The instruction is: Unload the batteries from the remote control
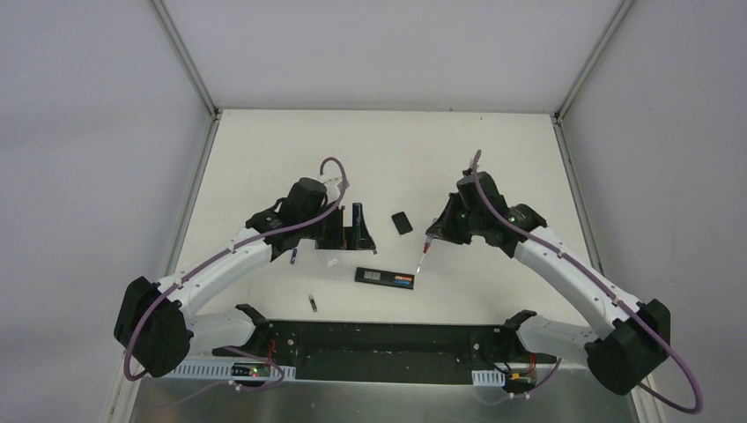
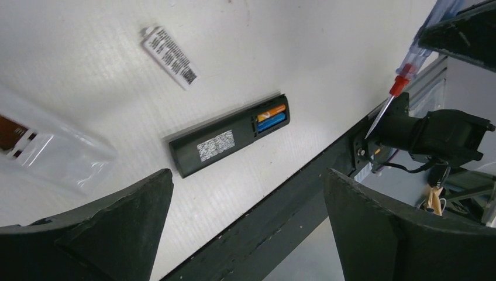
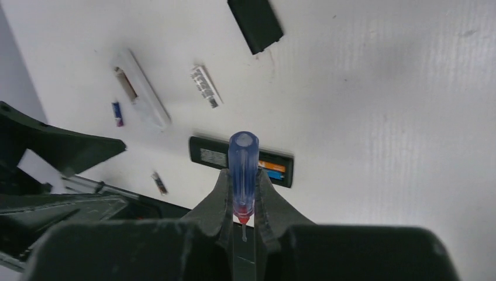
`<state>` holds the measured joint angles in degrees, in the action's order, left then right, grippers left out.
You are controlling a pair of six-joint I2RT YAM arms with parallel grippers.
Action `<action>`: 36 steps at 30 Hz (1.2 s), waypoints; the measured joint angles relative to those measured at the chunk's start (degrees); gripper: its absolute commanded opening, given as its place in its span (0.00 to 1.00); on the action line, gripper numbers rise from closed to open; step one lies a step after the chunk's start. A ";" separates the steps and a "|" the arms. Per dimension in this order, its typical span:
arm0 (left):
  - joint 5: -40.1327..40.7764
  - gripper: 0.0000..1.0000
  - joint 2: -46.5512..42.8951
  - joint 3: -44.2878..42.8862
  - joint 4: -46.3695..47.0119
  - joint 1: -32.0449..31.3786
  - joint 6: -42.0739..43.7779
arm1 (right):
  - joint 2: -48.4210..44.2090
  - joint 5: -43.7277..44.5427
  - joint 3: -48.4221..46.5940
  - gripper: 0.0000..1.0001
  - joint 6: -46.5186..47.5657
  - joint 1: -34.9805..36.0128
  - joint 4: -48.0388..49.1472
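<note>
Right pincer [image 3: 243, 202] clamped tight on blue-handled screwdriver [image 3: 243, 167], shaft angled down toward black remote [image 1: 385, 278]. Tip is near its open end; contact unclear. Left pincer [image 2: 245, 193] spread wide, holding nothing, hangs near the same remote. Remote lies flat on tabletop [image 1: 493, 159], back up, compartment uncovered. 2 batteries [image 2: 271, 111] sit inside side by side, 1 orange, 1 blue. Loose blue cell [image 3: 117, 113] lies beside white remote [image 3: 140, 88]; loose dark cell [image 3: 158, 182] lies nearer the arm bases. Black cover [image 1: 402, 222] lies apart, farther out. Printed label [image 3: 205, 86] lies between the 2 remotes.
</note>
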<state>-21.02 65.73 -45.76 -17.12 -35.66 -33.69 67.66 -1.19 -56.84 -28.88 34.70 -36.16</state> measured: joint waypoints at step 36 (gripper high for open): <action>-18.86 0.07 20.52 -7.37 18.80 -12.04 -1.29 | -6.97 -5.16 12.50 0.00 -24.65 1.18 13.68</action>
<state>-39.88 86.26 -53.12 1.67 -47.70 -34.98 60.69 -6.35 -44.34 -53.54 35.88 -22.48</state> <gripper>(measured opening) 0.144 0.100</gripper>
